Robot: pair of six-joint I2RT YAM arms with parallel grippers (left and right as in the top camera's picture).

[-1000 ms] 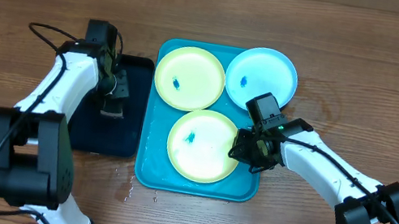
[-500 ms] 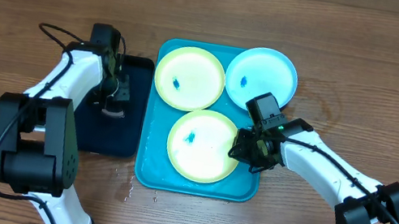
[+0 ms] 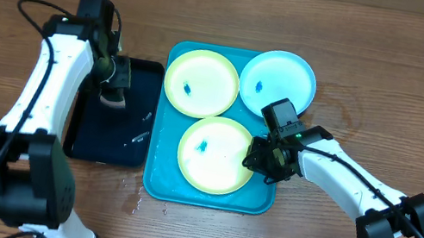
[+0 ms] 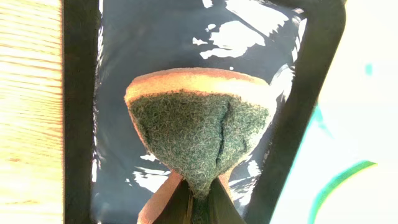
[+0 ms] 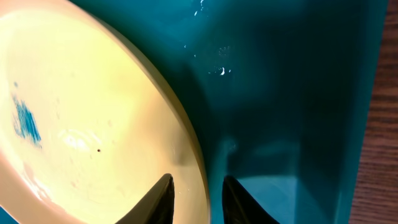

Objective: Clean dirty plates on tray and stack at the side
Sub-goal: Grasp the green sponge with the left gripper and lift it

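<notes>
Three plates lie on the turquoise tray (image 3: 154, 174): a yellow-green plate (image 3: 201, 82) at the back left, a light blue plate (image 3: 281, 77) at the back right overhanging the rim, and a yellow-green plate (image 3: 214, 154) in front. Each has a small blue smudge. My right gripper (image 3: 260, 158) is partly open at the front plate's right rim; in the right wrist view its fingers (image 5: 198, 193) straddle that rim (image 5: 93, 112). My left gripper (image 3: 115, 89) is shut on a green-and-orange sponge (image 4: 199, 124), held above the black tray (image 3: 126, 134).
The black tray, wet with glints of water (image 4: 81, 93), lies directly left of the turquoise tray. Water drops (image 3: 136, 202) sit on the wooden table in front of the trays. Bare wood lies to the right of the turquoise tray (image 5: 298, 93).
My left arm has swung back and to the left, carrying the sponge a little up and left over the black tray. The right arm and the plates have not moved.
</notes>
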